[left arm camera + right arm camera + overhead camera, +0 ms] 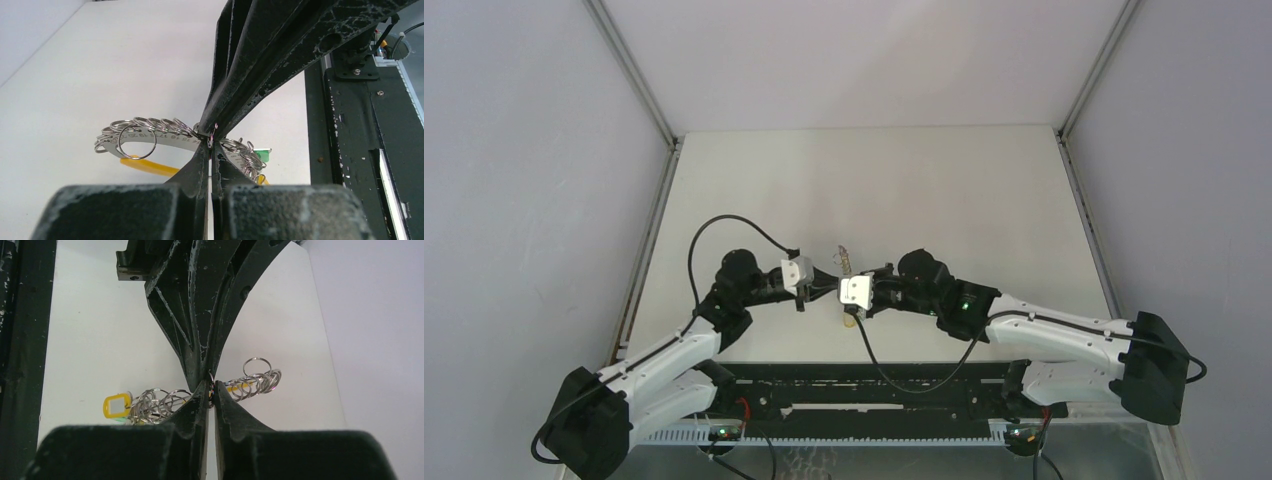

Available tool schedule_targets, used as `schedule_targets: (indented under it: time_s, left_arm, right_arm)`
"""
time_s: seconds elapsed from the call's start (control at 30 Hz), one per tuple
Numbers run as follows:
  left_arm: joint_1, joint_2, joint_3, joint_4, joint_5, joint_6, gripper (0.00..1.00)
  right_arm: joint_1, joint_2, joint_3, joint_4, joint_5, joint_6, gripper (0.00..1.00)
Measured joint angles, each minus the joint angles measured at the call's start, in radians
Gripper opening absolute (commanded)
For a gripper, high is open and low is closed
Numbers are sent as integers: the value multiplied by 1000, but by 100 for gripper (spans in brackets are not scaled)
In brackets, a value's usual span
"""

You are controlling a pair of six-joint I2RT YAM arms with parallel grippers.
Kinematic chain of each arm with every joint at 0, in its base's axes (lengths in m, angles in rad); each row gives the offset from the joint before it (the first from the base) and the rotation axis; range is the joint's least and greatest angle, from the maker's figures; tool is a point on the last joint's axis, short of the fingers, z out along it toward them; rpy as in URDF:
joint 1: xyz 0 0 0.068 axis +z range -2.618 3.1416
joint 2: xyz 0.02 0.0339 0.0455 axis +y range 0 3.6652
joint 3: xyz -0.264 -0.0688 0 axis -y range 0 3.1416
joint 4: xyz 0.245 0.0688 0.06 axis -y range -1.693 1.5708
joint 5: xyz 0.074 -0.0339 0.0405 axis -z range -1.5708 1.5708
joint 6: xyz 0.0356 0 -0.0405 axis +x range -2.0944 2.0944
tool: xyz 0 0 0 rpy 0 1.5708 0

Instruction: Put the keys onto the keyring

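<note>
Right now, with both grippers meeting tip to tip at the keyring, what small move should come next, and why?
Probably draw the right gripper slightly away from the left gripper, to spread the split ring. Both look shut tip to tip on that one ring, on the curved metal band of the keyring.

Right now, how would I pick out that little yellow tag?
Look over the white table, where the left gripper and right gripper meet tip to tip. By their tips is a bunch of silvery rings. The yellow tag sits at its end, the only piece with a pale window.
</note>
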Motion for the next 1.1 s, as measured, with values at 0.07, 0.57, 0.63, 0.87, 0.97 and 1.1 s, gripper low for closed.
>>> schedule_targets:
  time_s: [0.07,0.57,0.63,0.87,0.97,1.1]
  left_arm:
    - [1,0,0,5,0,-2,0]
    - [8,-31,-2,143,-28,-35,0]
    - [8,-31,-2,157,-28,-37,0]
    - [8,-31,-24,175,-30,-37,0]
    - [8,-31,-28,191,-29,-39,0]
    - [8,-30,-34,211,-19,-48,0]
  right_arm:
    - [-3,-3,-4,0,2,0,9]
    - [-20,-10,-57,-85,39,22,23]
    - [-23,-16,-58,-94,39,26,24]
    - [-76,-106,-58,-125,-5,55,30]
    - [-130,-159,-58,-129,-81,82,31]
    - [-229,-183,-54,-127,-249,133,30]
